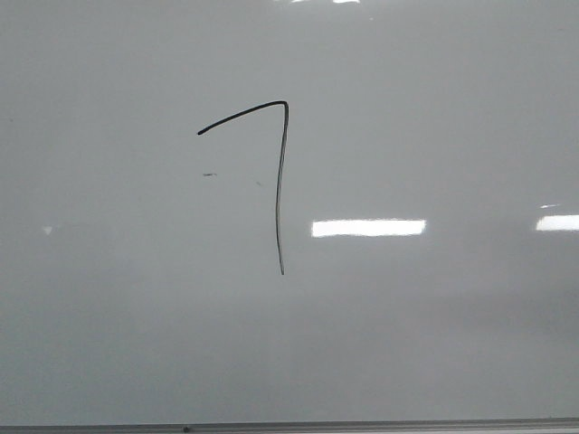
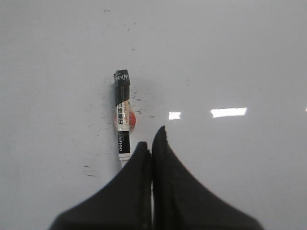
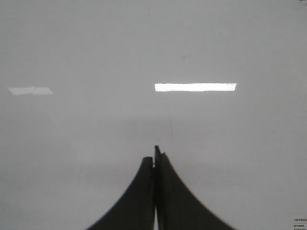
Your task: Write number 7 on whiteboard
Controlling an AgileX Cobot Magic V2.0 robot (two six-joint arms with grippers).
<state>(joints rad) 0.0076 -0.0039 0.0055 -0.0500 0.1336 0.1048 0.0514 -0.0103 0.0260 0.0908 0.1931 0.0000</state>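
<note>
The number 7 (image 1: 280,190) is drawn in thin black line on the whiteboard (image 1: 434,108), left of centre in the front view: a slanted top stroke joined to a long downstroke. Neither gripper shows in the front view. In the left wrist view my left gripper (image 2: 151,139) is shut, its jaws pressed together. A marker (image 2: 123,117) with a black taped end and a white label lies on the board (image 2: 240,57) just beside it, its near end hidden behind one finger. My right gripper (image 3: 154,155) is shut and empty over bare board (image 3: 72,57).
The board's thin grey bottom edge (image 1: 362,425) runs along the bottom of the front view. Small dark specks and smudges (image 2: 88,170) lie around the marker. Bright rectangular light reflections (image 1: 368,228) show on the glossy surface.
</note>
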